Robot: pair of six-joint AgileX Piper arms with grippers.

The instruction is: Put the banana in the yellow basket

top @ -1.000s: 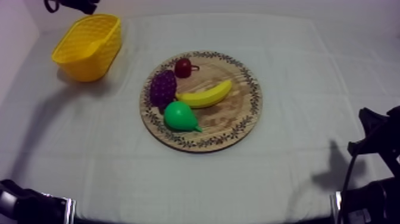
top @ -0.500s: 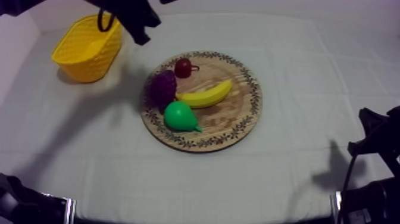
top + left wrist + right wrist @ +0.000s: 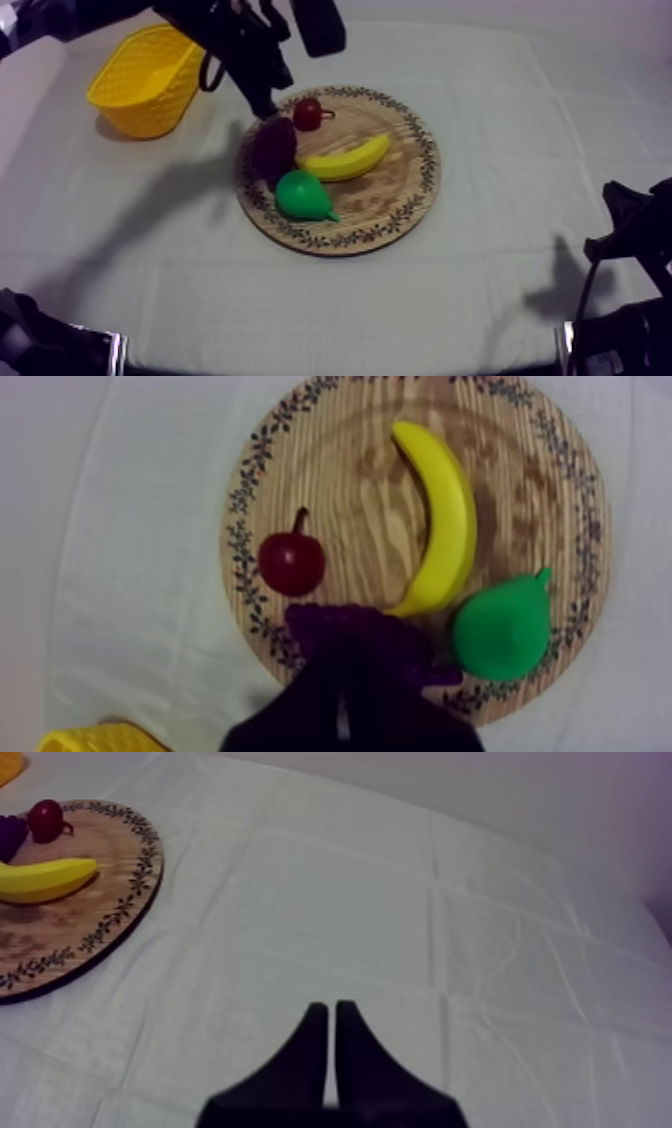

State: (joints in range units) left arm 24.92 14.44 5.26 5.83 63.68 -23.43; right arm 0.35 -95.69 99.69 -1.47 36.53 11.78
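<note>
My left tool [image 3: 268, 106], pinched to a narrow wedge, hovers over purple grapes [image 3: 273, 148] at the left rim of the round patterned wooden board [image 3: 400, 205]. The curved yellow banana [image 3: 345, 160] lies mid-board; the yellow woven basket [image 3: 140, 112] sits at the far-left corner of the bench [image 3: 520, 110]. Right tool [image 3: 331, 1014] narrow too.
</note>
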